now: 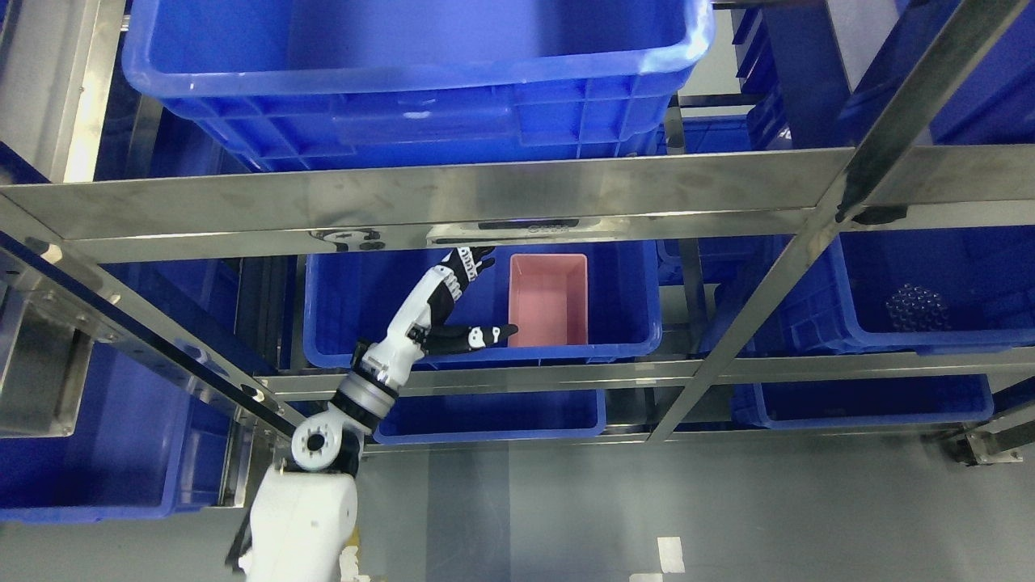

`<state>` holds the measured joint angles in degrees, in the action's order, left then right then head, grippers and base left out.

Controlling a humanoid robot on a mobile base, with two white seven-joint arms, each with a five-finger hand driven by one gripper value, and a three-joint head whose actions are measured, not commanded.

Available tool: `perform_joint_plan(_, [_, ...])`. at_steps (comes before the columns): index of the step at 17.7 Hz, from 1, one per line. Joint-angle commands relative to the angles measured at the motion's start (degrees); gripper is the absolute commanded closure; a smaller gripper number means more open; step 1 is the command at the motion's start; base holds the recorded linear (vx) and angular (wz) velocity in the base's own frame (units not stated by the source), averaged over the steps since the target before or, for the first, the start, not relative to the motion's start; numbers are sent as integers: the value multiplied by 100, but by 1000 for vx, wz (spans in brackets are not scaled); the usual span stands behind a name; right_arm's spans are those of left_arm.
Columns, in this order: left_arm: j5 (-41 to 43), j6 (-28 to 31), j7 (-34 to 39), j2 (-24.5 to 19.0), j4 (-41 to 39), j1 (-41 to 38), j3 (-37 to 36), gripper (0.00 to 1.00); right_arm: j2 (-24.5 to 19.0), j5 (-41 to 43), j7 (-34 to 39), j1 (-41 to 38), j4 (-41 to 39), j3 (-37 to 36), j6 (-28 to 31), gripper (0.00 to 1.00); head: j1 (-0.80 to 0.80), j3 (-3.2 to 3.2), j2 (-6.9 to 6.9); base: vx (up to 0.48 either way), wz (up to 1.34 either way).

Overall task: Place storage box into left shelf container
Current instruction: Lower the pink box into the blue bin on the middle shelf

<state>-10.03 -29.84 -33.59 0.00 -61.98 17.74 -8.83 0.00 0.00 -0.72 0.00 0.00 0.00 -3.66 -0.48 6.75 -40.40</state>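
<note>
A small pink storage box (548, 298) rests inside the blue shelf container (348, 299) on the middle level of the left shelf, toward its right side. My left hand (477, 295) hovers just left of the box with fingers spread and holding nothing. The thumb reaches toward the box's lower left corner, and the fingers point up under the steel rail. The arm rises from the lower left. My right arm does not show.
Steel shelf rails (517, 194) cross the view, with a diagonal brace (752, 323) at right. A large blue bin (420, 73) sits on the top level. More blue bins sit below and to the right, one (914, 307) holding a dark cluster of small balls. Grey floor lies below.
</note>
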Motion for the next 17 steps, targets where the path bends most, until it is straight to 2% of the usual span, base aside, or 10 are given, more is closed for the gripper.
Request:
perform_joint_plan(1, [-261,-154,316,-100,-2816,-1368,425,0,100,9,-7,44,-100,-18,-3,0,0,0,0,0,0])
perform_joint_plan(3, [-649,-162,1070,-100,-3214,-1632,417,0,100,9,2,35,-100,-18,-3,0,0,0,0,0,0])
perform_joint_plan(6, [-650,-233,1767,-100,-3224,-1879,338,0,100,9,2,35,-100,-18,-3,0,0,0,0,0,0])
perform_joint_plan(10, [-641,-180,2084,-100,-3224,-2020,566,0,100,9,-7,44,-100,-18,-3,0,0,0,0,0,0])
perform_joint_plan(13, [-623,180,2295,-100,-3224,-2020,707,0,100,9,2,35,-100,-18,-3,0,0,0,0,0,0])
perform_joint_plan(17, [-553,198,2577,-100,-3215,-2029,804,0,100,9,-7,35,-100,-18,-3,0,0,0,0,0,0])
